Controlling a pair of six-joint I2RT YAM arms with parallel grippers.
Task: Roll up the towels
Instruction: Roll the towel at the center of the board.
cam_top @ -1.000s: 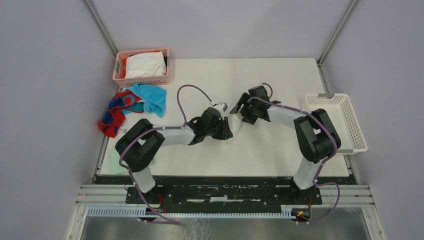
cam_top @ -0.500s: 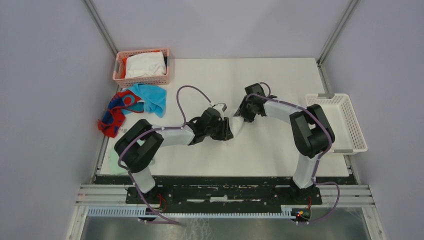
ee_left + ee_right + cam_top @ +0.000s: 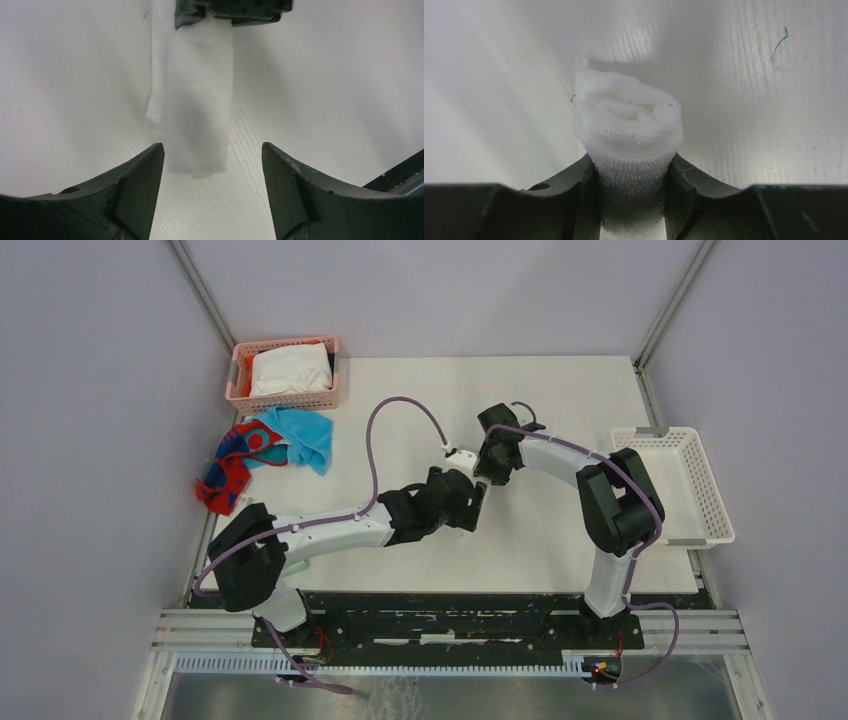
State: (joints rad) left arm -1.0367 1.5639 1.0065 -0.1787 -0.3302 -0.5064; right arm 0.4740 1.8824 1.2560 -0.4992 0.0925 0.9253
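The step in hand looks like the close of the first roll. The white towel [image 3: 200, 100] lies on the worktop [image 3: 560, 390] as a tight cylinder, near the middle, between the two arms. The right arm [image 3: 565, 460] has its jaws closed on one end of it. In the right wrist view the spiral of the roll's end [image 3: 629, 120] shows end-on, squeezed between the two fingers [image 3: 579, 195].

The left arm [image 3: 330, 525] has its jaws wide apart and holding nothing. From its wrist camera the free end of the roll sits just ahead of the gap and in line with it, touching neither finger. A loose edge of cloth runs down the left side of the roll in that view.

The next move probably falls to the left arm, while the right arm must stay and hold the roll without letting that edge unwind. That calls for a steady pinch. The left arm needs to draw off without brushing the free end.

Several towels are not yet rolled. The turquoise towel [image 3: 300, 435] and the red-and-blue towel [image 3: 232, 462] lie crumpled and overlapping at the worktop's left edge, just beside the pink basket [image 3: 285, 400].
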